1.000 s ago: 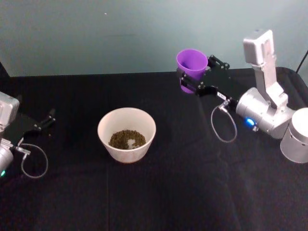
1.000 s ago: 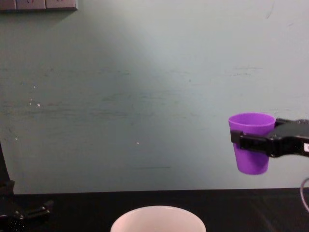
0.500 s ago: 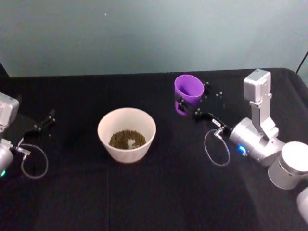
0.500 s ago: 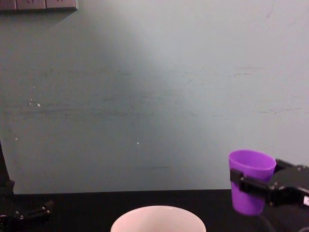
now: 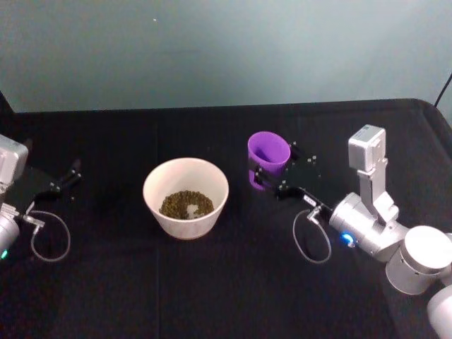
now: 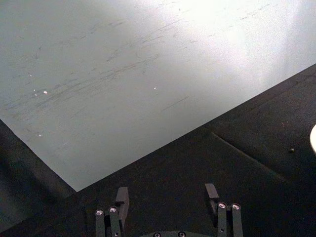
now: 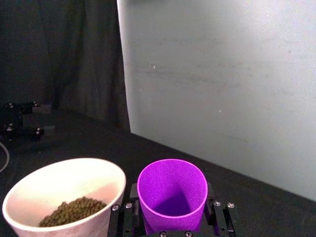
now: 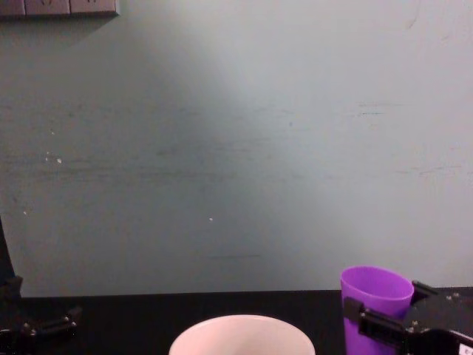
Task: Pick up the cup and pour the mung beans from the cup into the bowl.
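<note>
1. Your right claw (image 5: pixel 266 178) is clamped on the cup (image 5: pixel 268 157), one finger on each side of the upper wall. The cup stands upright, mouth up, at roughly 3 o'clock from the bowl (image 5: pixel 186 195) and just beside it, low over the desk (image 5: pixel 212 282). Whether its base touches the cloth cannot be told.

2. In the right wrist view the cup interior (image 7: pixel 172 195) looks bare purple, with no beans visible. The mung beans (image 5: pixel 186 204) lie in a heap at the bottom of the bowl. Judgement: the pour is done and you hold the cup upright because it is being put down, not tipped.

3. The grip just below the rim leaves the rim free; that suits both pouring and a clean release.

4. Your left claw (image 6: pixel 168 207) is parked near the desk's left edge, at about 9 o'clock from the bowl and well apart from it, fingers spread and holding nothing.

5. Change from a second ago: the cup was held high, above and behind the bowl's right side. It has come down and moved nearer the bowl; the right arm has dropped with it. Bowl, beans and left arm are unchanged.
</note>
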